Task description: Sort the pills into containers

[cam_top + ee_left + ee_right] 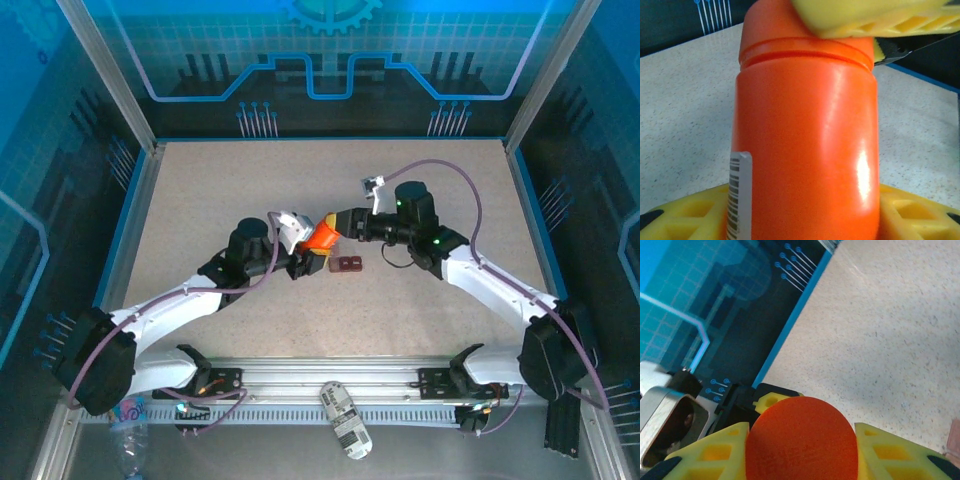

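Note:
An orange pill bottle is held off the table between both arms, near the middle. My left gripper is shut on its body, with a yellow finger on each side and a barcode label at the lower left. My right gripper is shut on the bottle's orange cap, which sits between its yellow fingers. The containers, a small dark maroon three-cell box, lie on the table just below the bottle. The pills are hidden.
The speckled beige table has blue-edged walls and metal posts around it. A white labelled bottle lies on the front rail between the arm bases. A clear plastic bottle lies at the near left corner.

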Tool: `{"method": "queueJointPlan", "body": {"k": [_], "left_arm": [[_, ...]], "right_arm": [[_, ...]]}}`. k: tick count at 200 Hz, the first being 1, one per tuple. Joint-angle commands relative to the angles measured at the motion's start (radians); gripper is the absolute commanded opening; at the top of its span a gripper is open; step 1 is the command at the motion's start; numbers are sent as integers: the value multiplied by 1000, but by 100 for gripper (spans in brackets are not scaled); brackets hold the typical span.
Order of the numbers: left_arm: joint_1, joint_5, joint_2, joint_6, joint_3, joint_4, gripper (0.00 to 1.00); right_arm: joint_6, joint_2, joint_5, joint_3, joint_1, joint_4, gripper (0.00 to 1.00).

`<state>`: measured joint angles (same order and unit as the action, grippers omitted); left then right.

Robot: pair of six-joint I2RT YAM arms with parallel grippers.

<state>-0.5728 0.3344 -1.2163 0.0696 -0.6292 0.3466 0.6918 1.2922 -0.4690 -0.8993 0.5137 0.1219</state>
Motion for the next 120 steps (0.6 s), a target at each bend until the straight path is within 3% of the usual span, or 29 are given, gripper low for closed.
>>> {"method": "queueJointPlan", "body": {"k": [1,24,47,61,74,94,120], "left_arm": [[12,66,36,-60,-38,104,0],[11,70,26,-67,-42,110,0],[12,65,21,-65,-40,110,0],[11,53,20,-55,-38,105,0],[12,38,21,-42,-34,103,0],[12,15,15,-21,-30,102,0],[11,-4,6,8,-30,93,0]], "right_arm": [[-156,-31,-104,60,-35,136,31],[-285,-57,-203,59,-28,138,34],[-353,-66,-180,-7,-26,-3,54],[-241,-81,-126,-14,-49,3,71],[-116,-95,-88,-32,-76,-10,77],[71,-114,-14,-48,-86,-34,80],[194,-102,141,-140,-66,-286,80]]}}
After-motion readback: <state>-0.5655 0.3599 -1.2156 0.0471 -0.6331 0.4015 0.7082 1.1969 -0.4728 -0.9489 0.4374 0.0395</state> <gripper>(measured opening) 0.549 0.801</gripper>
